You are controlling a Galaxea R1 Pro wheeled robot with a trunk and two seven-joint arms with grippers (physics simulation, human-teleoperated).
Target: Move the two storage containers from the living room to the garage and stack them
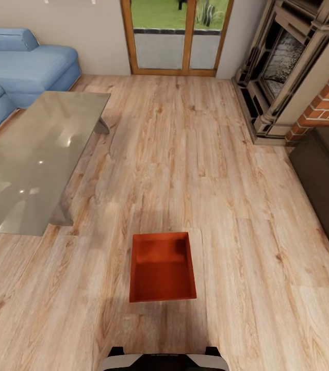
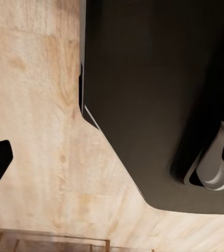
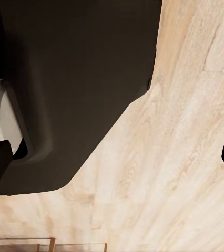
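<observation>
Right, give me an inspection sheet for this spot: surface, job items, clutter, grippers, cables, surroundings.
Surface: light wood plank floor.
Job's things: one orange-red storage container on the planks just ahead of the robot's base, open top up, nothing inside.
Clutter: nothing seen.
Grippers: dark fingertip edges in both wrist views, hanging over planks beside the base; open or shut cannot be told.
Cables: nothing seen.
Surroundings: glass-topped table and blue sofa on the left, patio doors ahead, brick fireplace on the right.
</observation>
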